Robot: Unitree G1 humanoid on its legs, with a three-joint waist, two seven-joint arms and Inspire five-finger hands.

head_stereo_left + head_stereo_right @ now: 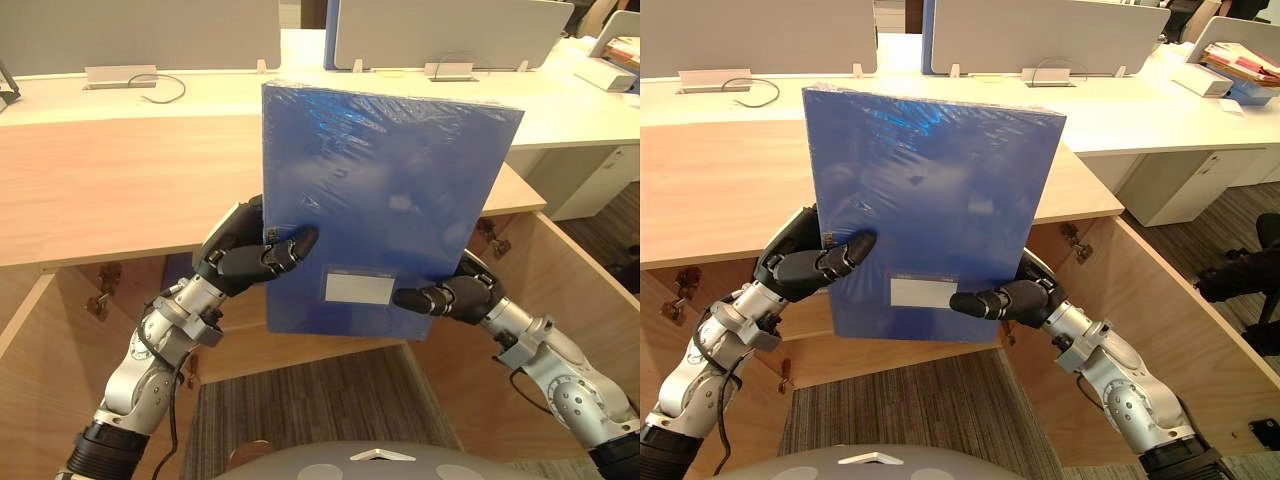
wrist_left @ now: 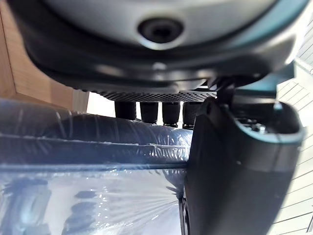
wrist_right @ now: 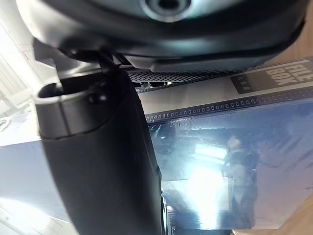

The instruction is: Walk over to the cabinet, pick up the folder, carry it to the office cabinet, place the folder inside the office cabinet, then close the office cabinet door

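Blue folder [image 1: 385,200] upright in the clasp of left hand [image 1: 250,257], right hand [image 1: 458,297] open around its edge, before the open-doored wooden cabinet [image 1: 120,190].

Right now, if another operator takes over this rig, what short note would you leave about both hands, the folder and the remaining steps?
Left hand: shut on the blue folder at its left edge, thumb on the front face.
Right hand: open around the folder's lower right edge.
Folder: held upright in the air in front of the wooden cabinet, whose doors stand open.
Done: folder picked up.
Left: place it inside, let go, close the doors.
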